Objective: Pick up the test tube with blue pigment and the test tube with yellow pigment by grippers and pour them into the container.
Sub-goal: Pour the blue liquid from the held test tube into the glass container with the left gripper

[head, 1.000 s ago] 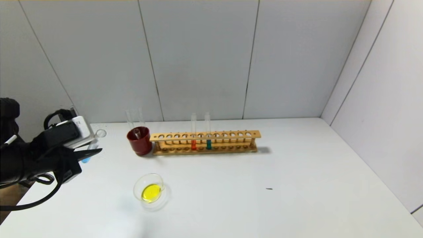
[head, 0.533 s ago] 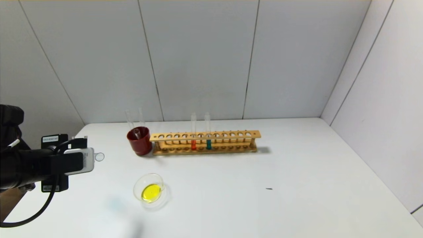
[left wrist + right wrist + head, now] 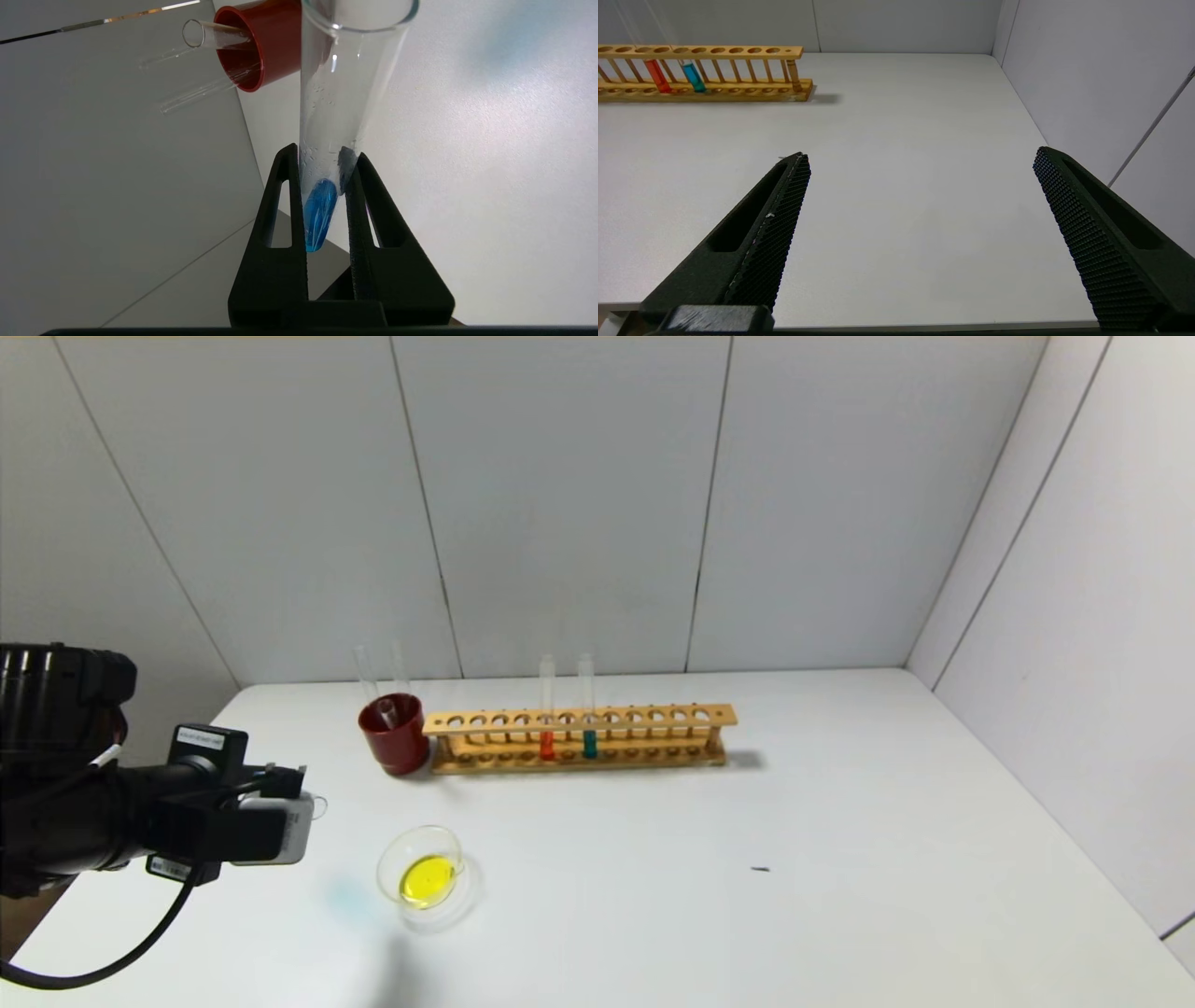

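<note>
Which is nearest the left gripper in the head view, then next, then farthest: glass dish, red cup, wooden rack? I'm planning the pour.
From the left gripper:
1. Glass dish, just to its right.
2. Red cup, farther back.
3. Wooden rack, beyond the cup, rightward.

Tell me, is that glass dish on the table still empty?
No. In the head view the dish already holds a pool of yellow liquid, while the left gripper holds a tube of blue liquid nearby.

Wooden rack [image 3: 579, 739], glossy glass container [image 3: 425, 873]
</note>
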You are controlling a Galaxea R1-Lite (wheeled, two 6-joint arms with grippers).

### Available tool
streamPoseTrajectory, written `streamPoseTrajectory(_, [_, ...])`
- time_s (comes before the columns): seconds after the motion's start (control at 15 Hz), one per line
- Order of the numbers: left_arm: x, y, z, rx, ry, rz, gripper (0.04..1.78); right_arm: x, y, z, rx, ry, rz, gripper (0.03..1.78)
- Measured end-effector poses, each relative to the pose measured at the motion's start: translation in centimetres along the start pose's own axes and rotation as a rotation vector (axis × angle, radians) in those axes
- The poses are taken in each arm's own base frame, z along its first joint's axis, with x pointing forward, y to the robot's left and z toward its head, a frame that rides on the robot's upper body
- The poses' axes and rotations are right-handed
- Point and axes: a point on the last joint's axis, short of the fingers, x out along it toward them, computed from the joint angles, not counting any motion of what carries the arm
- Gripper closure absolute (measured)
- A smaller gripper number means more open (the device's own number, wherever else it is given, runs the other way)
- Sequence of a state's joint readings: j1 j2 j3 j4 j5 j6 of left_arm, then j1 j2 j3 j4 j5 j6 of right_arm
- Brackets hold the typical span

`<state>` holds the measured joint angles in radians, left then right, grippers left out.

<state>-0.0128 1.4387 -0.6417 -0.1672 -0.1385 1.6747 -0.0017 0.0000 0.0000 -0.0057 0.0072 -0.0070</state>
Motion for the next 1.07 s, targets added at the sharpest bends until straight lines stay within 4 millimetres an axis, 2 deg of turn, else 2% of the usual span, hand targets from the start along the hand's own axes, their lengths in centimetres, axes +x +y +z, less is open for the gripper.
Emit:
streamPoseTrajectory(0.33, [3.7, -0.4, -0.2, 0.02, -0.008, 0.08, 1.52, 0.0, 0.0, 0.0, 0.0, 0.0, 0.0, 0.06])
streamPoseTrajectory(0.47, [4.4, -0.7, -0.2, 0.045, -0.015, 0.07, 1.52, 0.0, 0.0, 0.0, 0.0, 0.0, 0.0, 0.06])
streamPoseTrajectory(1.07, [4.5, 0.1, -0.2, 0.093, -0.039, 0.085, 1.52, 0.0, 0.0, 0.0, 0.0, 0.0, 0.0, 0.06])
